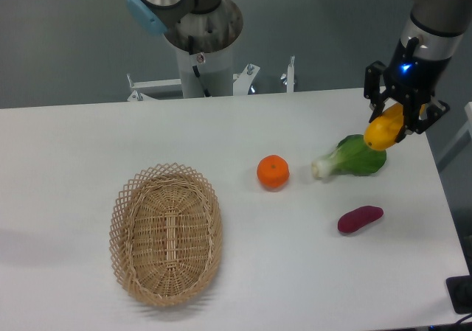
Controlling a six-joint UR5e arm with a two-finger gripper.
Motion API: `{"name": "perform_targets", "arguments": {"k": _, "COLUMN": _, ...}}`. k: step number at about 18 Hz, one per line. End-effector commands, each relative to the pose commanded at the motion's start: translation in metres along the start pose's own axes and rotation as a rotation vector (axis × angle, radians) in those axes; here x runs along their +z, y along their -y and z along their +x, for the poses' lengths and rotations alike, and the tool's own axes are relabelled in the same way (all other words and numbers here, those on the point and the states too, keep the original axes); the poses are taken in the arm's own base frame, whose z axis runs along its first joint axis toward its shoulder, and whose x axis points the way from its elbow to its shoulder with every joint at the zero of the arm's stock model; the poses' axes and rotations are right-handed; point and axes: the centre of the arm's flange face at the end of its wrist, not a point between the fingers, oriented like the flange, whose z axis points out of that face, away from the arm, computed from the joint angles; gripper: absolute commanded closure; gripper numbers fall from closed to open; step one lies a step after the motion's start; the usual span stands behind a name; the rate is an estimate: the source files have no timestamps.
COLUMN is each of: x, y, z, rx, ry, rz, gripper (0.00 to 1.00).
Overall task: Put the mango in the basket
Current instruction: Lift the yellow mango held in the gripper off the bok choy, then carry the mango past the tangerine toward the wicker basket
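The yellow-orange mango (383, 130) hangs in the air at the far right, above the table. My gripper (399, 113) is shut on its upper end, with the black fingers on either side of the fruit. The mango's lower tip is well above the green leafy vegetable. The oval wicker basket (124, 211) rests on the table at the front left, far from the gripper, and holds nothing.
A round orange (273, 172) sits mid-table. A green leafy vegetable (352, 158) with a white stalk lies under the mango. A purple sweet potato (360, 219) lies in front of it. The arm's base column (203, 51) stands at the back. The table's right edge is close to the gripper.
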Motion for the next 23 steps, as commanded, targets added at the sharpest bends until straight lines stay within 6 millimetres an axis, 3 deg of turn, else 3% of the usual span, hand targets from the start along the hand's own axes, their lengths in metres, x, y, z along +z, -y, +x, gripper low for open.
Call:
{"name": "perform_targets", "arguments": {"k": 4, "x": 0.004, "y": 0.004, "z": 0.001, "rx": 0.005, "ry": -0.007, "rz": 0.002, "gripper": 0.59}}
{"name": "perform_targets", "arguments": {"k": 8, "x": 0.0, "y": 0.012, "z": 0.017, "rx": -0.003, "ry": -0.015, "rz": 0.003, "gripper": 0.59}}
{"name": "perform_targets", "arguments": {"k": 11, "x": 0.003, "y": 0.037, "z": 0.034, "rx": -0.021, "ry": -0.026, "rz": 0.011, "gripper": 0.59}}
{"name": "perform_targets", "arguments": {"k": 19, "x": 0.03, "y": 0.167, "z": 0.075, "rx": -0.209, "ry": -0.024, "rz": 0.029, "gripper": 0.59}}
{"name": "perform_targets", "arguments": {"k": 23, "x": 0.07, "y": 0.238, "z": 0.105, "rx": -0.313, "ry": 0.015, "rz": 0.069, "gripper": 0.59}}
